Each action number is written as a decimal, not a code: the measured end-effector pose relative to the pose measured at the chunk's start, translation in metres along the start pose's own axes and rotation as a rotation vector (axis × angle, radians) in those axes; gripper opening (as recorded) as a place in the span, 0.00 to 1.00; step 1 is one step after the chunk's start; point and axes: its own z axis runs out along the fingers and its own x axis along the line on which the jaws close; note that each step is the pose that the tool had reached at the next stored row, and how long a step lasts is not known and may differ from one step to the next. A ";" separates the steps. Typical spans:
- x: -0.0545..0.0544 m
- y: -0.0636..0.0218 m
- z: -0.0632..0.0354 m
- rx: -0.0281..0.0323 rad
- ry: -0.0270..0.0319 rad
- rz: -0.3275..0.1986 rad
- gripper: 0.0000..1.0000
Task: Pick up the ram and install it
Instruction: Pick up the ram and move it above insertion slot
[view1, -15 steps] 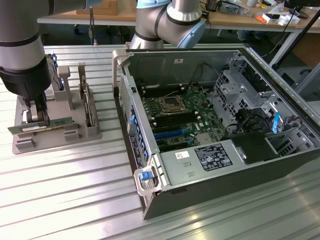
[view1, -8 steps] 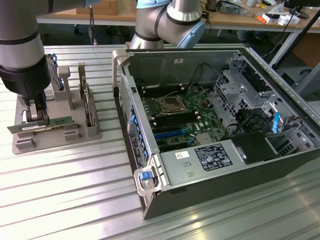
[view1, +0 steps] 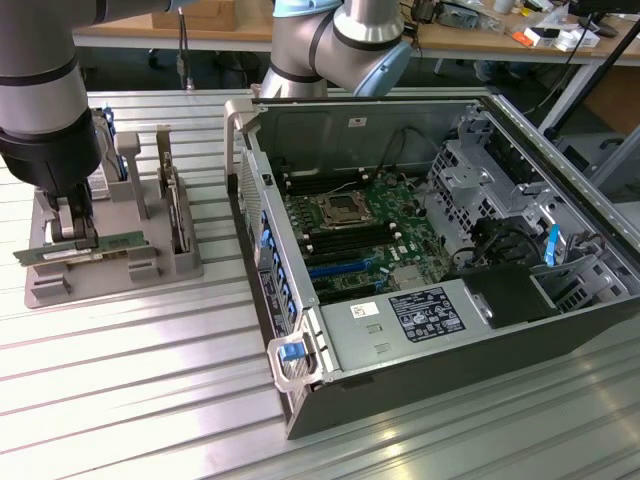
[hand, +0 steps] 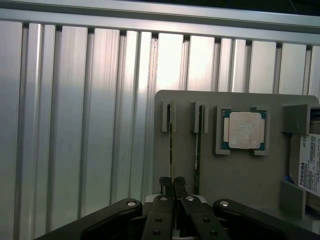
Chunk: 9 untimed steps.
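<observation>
Bright, even indoor light, soft shadows.
Glare streaks on the aluminium table (hand: 170, 60) ahead of the gripper (hand: 172, 181); computer case (view1: 330, 130) interior, well off from it, darker.

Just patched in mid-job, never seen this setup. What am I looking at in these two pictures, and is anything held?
It is one robot arm ending in a gripper. The exterior view looks from off the arm across a ribbed metal table; the wrist view looks down along the gripper. On the table sit an open computer case and a grey holder carrying a processor chip, a hard drive and the ram, a thin green board on edge. The gripper is shut on the ram.
</observation>
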 end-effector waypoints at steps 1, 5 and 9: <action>0.000 0.0000 -0.0002 0.0001 -0.0001 0.000 0.12; 0.000 0.0001 -0.0018 0.0000 0.0000 0.000 0.12; 0.000 0.0002 -0.0039 -0.0001 0.0000 0.000 0.12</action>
